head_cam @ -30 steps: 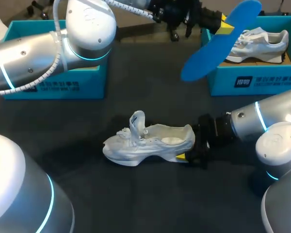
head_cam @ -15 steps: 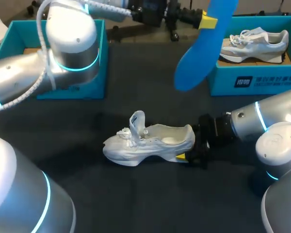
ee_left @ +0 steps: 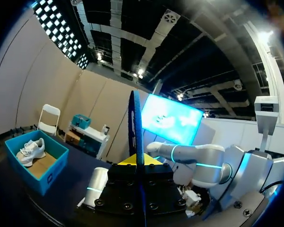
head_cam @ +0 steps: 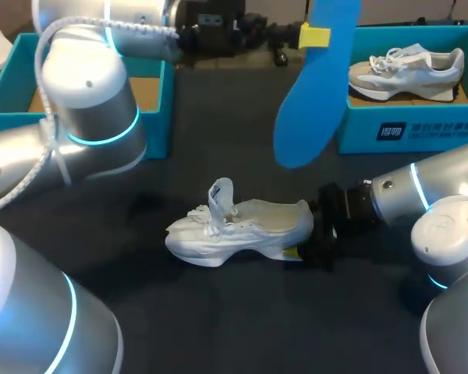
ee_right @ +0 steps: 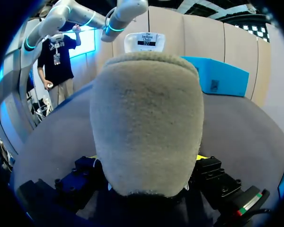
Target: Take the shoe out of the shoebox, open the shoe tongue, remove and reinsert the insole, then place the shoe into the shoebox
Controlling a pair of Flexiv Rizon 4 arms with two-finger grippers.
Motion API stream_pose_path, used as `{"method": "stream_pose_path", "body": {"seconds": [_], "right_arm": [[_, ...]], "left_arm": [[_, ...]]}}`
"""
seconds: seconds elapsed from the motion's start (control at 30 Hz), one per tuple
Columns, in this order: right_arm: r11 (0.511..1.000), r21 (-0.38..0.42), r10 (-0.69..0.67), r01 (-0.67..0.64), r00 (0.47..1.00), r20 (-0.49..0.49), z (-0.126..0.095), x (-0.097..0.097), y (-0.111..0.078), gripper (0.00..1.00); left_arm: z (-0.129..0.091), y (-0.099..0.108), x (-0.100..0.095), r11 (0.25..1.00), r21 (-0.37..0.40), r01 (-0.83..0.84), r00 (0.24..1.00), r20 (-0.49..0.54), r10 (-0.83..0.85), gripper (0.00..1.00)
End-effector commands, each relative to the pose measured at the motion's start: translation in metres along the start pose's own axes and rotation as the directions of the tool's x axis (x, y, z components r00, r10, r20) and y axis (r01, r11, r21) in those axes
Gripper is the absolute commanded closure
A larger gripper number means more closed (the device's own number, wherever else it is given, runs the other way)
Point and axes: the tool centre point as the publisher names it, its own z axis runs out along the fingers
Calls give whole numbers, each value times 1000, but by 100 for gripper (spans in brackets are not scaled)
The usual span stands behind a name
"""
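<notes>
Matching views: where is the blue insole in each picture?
Head view: the blue insole hangs from the left claw, upper middle.
Left wrist view: edge-on in its own claw.
Right wrist view: not in it.
Shared landmark: the white shoe, its heel filling the right wrist view.

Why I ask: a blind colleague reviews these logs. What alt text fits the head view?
The left gripper holds a blue insole in its jaws, hanging upright above a dark table. On the table, the right gripper has its jaws on the heel of a white shoe standing on its sole. A teal shoebox at the far right holds a second shoe.
</notes>
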Motion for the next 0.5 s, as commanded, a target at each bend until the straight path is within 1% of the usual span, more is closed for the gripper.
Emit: {"method": "stream_pose_path", "body": {"seconds": [0.03,0.17,0.27,0.33,0.5], "right_arm": [[1000,3,0,0,1000,2,1,0,-1,100],[1000,3,0,0,1000,2,1,0,-1,100],[1000,3,0,0,1000,2,1,0,-1,100],[1000,3,0,0,1000,2,1,0,-1,100],[1000,3,0,0,1000,2,1,0,-1,100]], "left_arm": [[-17,7,25,995,85,60,998,23,-63,100],[-27,7,40,979,162,126,992,9,-129,100],[-31,8,51,963,203,175,984,-13,-176,100],[-32,9,56,962,204,182,983,-13,-183,100],[-32,9,56,962,204,182,983,-13,-183,100]]}}
